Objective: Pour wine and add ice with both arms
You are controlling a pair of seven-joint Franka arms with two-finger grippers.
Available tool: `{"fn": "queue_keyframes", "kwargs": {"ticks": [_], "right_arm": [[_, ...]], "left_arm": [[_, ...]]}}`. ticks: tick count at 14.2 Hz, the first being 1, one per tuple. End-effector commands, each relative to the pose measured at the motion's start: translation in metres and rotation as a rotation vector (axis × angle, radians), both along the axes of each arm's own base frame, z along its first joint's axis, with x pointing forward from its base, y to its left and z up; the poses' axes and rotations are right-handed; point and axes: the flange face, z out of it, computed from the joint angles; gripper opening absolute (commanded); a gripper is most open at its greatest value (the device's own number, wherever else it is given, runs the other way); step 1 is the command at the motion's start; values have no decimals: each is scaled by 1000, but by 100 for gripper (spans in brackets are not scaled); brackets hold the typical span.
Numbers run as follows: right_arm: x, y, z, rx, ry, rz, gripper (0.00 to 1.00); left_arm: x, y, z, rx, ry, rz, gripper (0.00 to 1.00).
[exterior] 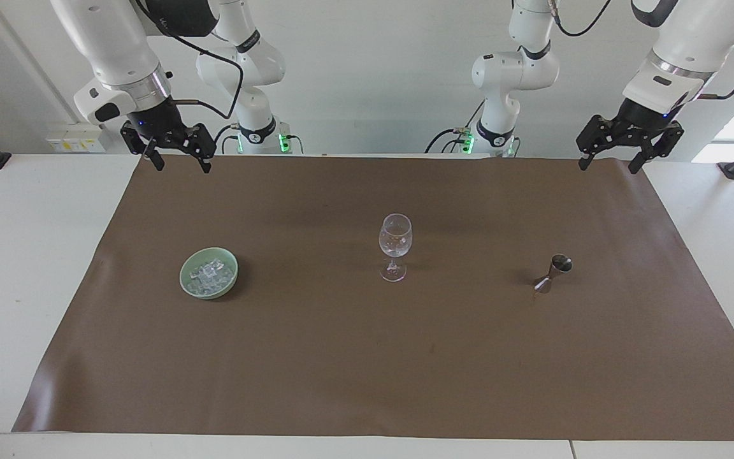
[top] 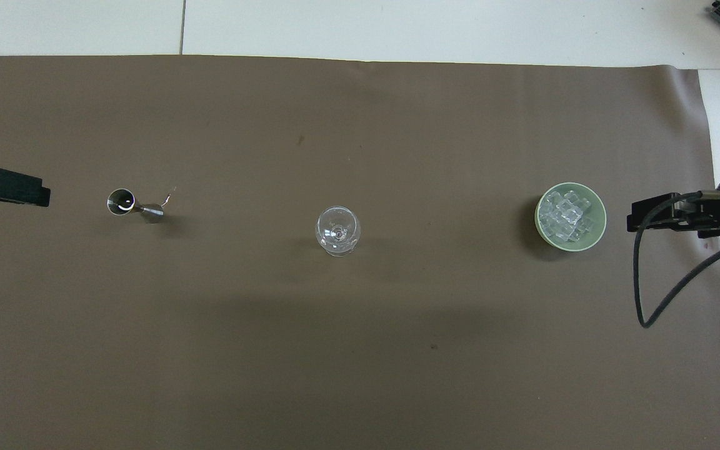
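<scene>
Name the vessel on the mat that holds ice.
The green bowl, toward the right arm's end, is piled with ice. The wine glass at the middle holds no cubes, nor does the metal jigger.

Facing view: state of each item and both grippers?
wine glass: upright, mid-mat, looks empty.
ice: piled in the bowl.
green bowl: upright, toward the right arm's end.
jigger: upright, toward the left arm's end; contents can't be told.
left gripper: open, empty, raised over the mat's edge by the robots.
right gripper: open, empty, raised over the mat's edge by the robots.
</scene>
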Motion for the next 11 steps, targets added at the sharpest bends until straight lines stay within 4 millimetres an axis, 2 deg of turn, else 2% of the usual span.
{"fn": "queue_keyframes", "kwargs": {"ticks": [1,11], "right_arm": [[-4,-1,1,8,-9,24,100],[-4,-1,1,8,-9,24,100]], "left_arm": [[-15,0,-14,-7,17,-5,100],[-17,-5,-17,-5,17,-1,100]]}}
